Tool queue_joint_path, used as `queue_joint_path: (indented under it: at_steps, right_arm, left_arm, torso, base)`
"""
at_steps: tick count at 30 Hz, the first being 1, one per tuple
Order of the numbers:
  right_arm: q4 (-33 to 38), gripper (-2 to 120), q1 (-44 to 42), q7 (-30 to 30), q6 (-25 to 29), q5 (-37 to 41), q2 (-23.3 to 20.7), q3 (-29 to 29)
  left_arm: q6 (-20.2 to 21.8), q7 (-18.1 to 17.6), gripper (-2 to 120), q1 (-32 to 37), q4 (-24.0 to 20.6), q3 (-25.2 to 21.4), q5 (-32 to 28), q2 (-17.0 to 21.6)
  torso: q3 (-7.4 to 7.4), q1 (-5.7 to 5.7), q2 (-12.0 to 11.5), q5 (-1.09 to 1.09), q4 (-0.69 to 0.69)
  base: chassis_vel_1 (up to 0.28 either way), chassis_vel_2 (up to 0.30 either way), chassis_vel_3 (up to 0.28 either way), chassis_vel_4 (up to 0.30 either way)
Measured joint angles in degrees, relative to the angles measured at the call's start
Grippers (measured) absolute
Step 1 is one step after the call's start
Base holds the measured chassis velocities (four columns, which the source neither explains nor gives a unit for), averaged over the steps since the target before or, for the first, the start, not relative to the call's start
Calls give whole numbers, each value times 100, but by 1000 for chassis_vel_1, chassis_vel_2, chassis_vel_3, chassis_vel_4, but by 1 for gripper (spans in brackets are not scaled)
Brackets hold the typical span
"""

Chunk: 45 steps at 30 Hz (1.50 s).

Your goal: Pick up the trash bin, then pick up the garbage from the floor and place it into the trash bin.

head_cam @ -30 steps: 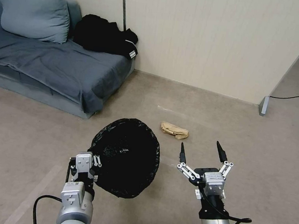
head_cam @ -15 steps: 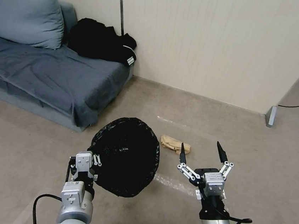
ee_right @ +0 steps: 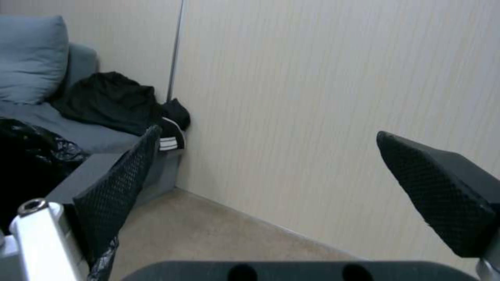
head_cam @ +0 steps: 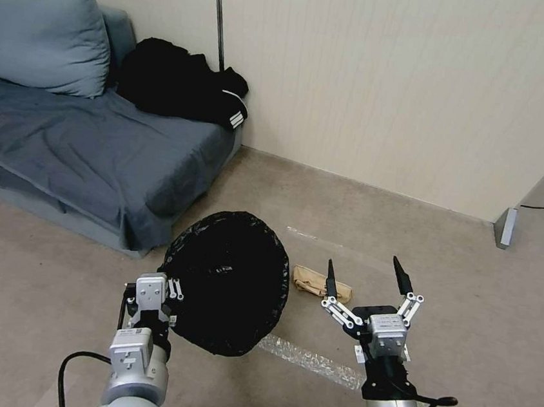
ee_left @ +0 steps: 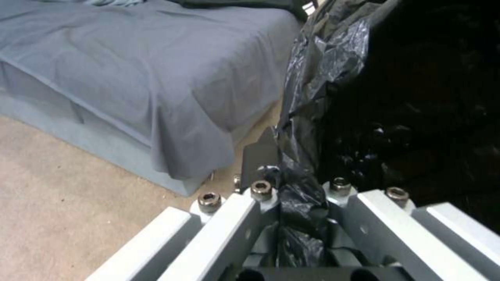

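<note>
The trash bin (head_cam: 225, 283), its mouth lined with a crinkly black bag, hangs tilted above the floor in front of me. My left gripper (head_cam: 173, 289) is shut on its left rim; the left wrist view shows the bag's plastic (ee_left: 307, 117) pinched in my left gripper (ee_left: 294, 175). To the bin's right, my right gripper (head_cam: 365, 275) stands open and holds nothing. A brown paper bag (head_cam: 312, 280), part of the garbage, lies on the floor just beyond its left fingertip. In the right wrist view the right gripper (ee_right: 276, 175) faces the wall, with the bin (ee_right: 26, 156) beside it.
A grey-blue sofa (head_cam: 64, 143) with a cushion (head_cam: 37, 36) and a black garment (head_cam: 181, 84) stands at the left against the beige wall. A clear bubble-wrap strip (head_cam: 307, 359) lies on the carpet near me. The partition's foot (head_cam: 504, 228) and a cable are at the right.
The whole picture has shifted, so the camera has moved toward the wall. The brown paper bag now lies closer to my right gripper. Both arms keep their pose.
</note>
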Motion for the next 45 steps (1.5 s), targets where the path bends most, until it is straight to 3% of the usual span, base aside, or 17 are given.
queue_joint_path:
  at_steps: [11,21,25,29,37,39,42,45]
  right_arm:
    - [-27,100,48,-28,8,8,0,9]
    - [-210,100,1095,-254,-509,274,-16,423]
    - [-399,100,1531,-275,-817,431,-448,510]
    - [-1002,100,2058,-397,-1105,624,-1248,519]
    - [-2277,100,2920,-819,-1189,698,-1900,409]
    - [-2277,100,2920,-819,-1189,698,-1900,409]
    - [-2724,100,3197,-1292,-1149,740,-2188,348]
    - [-3471,100,3544,-2131,-830,688,-2603,285]
  left_arm:
    - [2,7,1,-2,-19,22,74,-41]
    - [49,107,1,-85,-19,1,168,-11]
    - [65,116,1,-46,-33,-66,169,20]
    - [64,114,1,52,-43,-126,205,22]
    - [30,113,1,116,-6,-144,386,-70]
    - [30,113,1,116,-6,-144,386,-70]
    - [21,115,1,115,1,-149,442,-94]
    - [11,117,1,113,21,-166,490,-130]
  torso:
    - [0,0,0,0,0]
    - [0,0,0,0,-1]
    - [0,0,0,1,1]
    - [0,0,0,1,0]
    - [0,1,0,1,1]
    - [0,1,0,1,1]
    - [0,1,0,1,0]
    - [1,0,0,1,0]
  base:
    - [0,0,0,0]
    - [0,0,0,0]
    - [0,0,0,0]
    - [0,0,0,0]
    - [0,0,0,0]
    - [0,0,0,0]
    - [0,0,0,0]
    - [0,0,0,0]
